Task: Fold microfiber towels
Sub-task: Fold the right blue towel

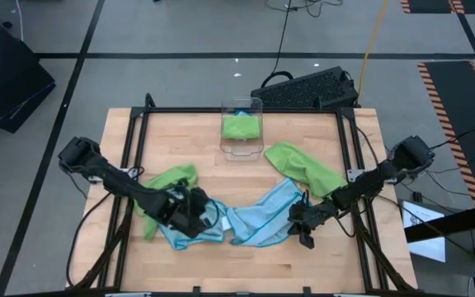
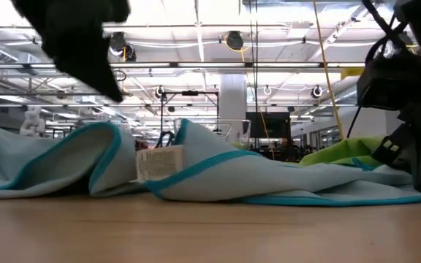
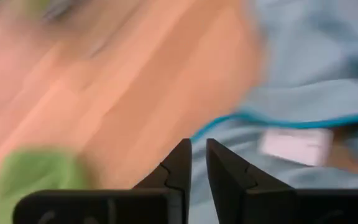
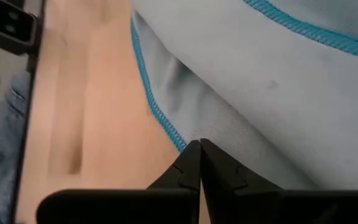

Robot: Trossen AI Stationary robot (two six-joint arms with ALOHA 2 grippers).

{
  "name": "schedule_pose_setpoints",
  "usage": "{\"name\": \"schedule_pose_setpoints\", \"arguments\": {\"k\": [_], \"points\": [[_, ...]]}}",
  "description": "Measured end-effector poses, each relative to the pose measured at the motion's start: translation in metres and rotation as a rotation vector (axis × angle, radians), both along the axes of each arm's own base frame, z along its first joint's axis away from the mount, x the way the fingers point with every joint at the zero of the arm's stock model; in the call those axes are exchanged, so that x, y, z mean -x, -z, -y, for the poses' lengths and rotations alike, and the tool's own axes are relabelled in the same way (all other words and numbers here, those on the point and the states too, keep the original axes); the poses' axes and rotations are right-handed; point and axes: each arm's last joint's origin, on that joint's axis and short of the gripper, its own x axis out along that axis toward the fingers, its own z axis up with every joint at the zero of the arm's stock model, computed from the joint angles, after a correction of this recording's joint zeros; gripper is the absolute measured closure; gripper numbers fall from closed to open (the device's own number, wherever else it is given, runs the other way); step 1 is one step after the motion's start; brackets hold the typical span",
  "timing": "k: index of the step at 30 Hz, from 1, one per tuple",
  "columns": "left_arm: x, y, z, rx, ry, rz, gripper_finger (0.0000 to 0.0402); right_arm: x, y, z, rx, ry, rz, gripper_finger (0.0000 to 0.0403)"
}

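Light blue cloth, the towel [image 1: 250, 221] in hand, is spread crumpled across the near middle of the surface [image 1: 246, 177] and is being drawn out flat. Its right edge is pinched by the closed right gripper [image 4: 199, 149]; the left gripper [image 3: 198, 155], narrowly parted, grips nothing visible. Next, a corner must be caught. Green towels [image 1: 303, 167] lie beside, a bin [image 1: 242, 128] far behind

Bright, even overhead light; the ceiling lights [image 2: 234, 40] glare white in the low view. The tabletop [image 1: 246, 181] carries only soft shadows. The left wrist view is motion-blurred; the right wrist view is sharper.
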Motion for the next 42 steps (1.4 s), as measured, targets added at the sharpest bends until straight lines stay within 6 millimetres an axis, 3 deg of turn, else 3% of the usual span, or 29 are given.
{"name": "schedule_pose_setpoints", "arguments": {"k": [3,8,11,18,22,26,33,39,42], "points": [[-0.012,-0.003,0.018,0.023,0.148,0.103,0.0350,0.003,-0.011,0.002,0.031,0.013,0.051,0.0399],[-0.032,0.018,0.056,0.054,0.368,0.217,0.0344,0.006,-0.026,0.000,0.079,0.065,0.145,0.0399],[-0.042,0.030,0.076,0.029,0.440,0.274,0.0320,0.006,-0.031,-0.002,0.105,0.078,0.207,0.0399],[-0.054,0.078,0.108,-0.007,0.524,0.169,0.0240,0.000,-0.040,-0.017,0.097,0.040,0.398,0.0399],[-0.055,0.098,0.114,-0.057,0.490,0.143,0.0202,-0.005,-0.039,-0.024,0.111,-0.004,0.484,0.0399],[-0.054,0.100,0.113,-0.143,0.431,0.164,0.0190,-0.009,-0.034,-0.026,0.136,-0.028,0.517,0.0399],[-0.062,0.102,0.099,-0.172,0.456,0.102,0.0248,-0.011,-0.024,-0.028,0.150,-0.030,0.496,0.0399],[-0.071,0.103,0.088,-0.108,0.496,0.069,0.0347,-0.010,-0.024,-0.030,0.153,-0.026,0.503,0.0399],[-0.071,0.093,0.084,-0.124,0.506,0.073,0.0391,-0.008,-0.025,-0.032,0.161,-0.021,0.508,0.0399]]}}
